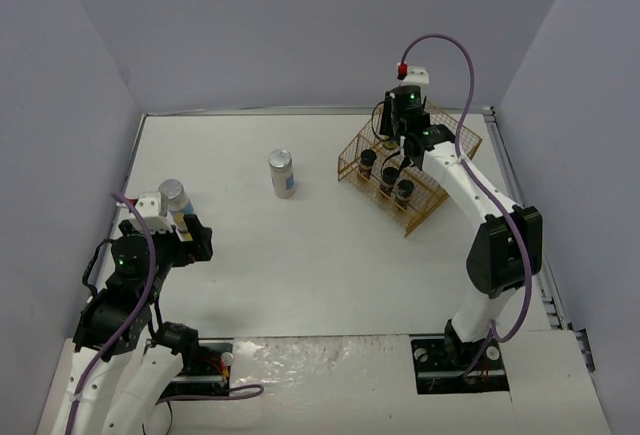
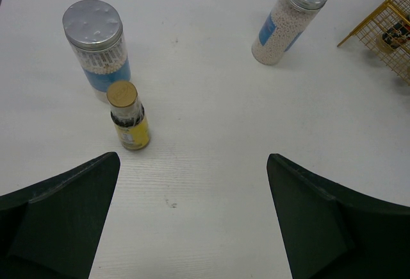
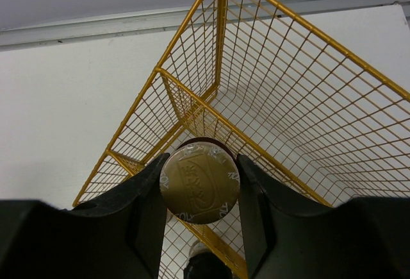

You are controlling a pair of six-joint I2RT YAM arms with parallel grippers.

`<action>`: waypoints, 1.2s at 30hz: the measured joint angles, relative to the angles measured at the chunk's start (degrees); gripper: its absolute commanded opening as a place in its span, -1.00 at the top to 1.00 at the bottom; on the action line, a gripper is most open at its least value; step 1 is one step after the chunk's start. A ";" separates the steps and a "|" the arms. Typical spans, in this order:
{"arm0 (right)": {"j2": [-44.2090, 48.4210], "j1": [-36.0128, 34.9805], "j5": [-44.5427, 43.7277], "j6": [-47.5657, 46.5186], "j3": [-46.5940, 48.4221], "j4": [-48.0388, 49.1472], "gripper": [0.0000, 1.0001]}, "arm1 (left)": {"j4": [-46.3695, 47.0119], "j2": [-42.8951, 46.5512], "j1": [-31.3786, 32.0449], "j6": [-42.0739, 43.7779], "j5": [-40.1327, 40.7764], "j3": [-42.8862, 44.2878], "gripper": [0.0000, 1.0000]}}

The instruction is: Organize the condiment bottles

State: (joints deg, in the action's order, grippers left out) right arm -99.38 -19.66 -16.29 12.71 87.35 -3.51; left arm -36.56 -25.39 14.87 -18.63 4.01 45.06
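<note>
Concealed and cropped parts
Only the gold cap of the bottle (image 3: 199, 185) is shown, its body being concealed. The wire basket (image 2: 387, 25) is cropped in the left wrist view.

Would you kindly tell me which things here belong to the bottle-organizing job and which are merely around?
Job: left silver-lidded jar; right silver-lidded jar; slim yellow-labelled bottle; gold-capped bottle in the right gripper; dark jars.
Not for sorting: gold wire basket; purple cable.

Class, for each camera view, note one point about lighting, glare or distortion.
Top external: soft, even light, faint shadows on the table. Left wrist: the far silver-lidded jar leans sideways, wide-angle distortion. Right wrist: the gold bottle cap glints; the wire basket looks sharp.
</note>
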 measured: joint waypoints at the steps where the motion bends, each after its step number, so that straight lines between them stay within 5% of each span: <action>1: -0.72 0.13 0.00 0.48 0.00 0.13 1.00 | 0.00 0.00 0.00 0.00 0.02 0.00 -0.94; 18: -10.52 0.13 -0.11 5.46 0.20 1.47 1.00 | 0.00 -0.02 -0.10 0.00 0.02 0.00 -0.94; 28: -10.99 0.20 -0.13 7.60 0.20 2.62 -0.11 | 0.00 -0.02 -0.28 0.00 0.00 0.00 -0.94; 36: -10.37 0.11 0.24 8.69 0.20 3.96 -0.27 | 0.00 -0.02 -0.28 0.00 0.00 0.00 -0.94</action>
State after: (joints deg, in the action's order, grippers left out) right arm -109.74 -19.55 -16.06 21.40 87.55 0.45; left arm -36.56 -25.41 14.59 -18.63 4.01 45.06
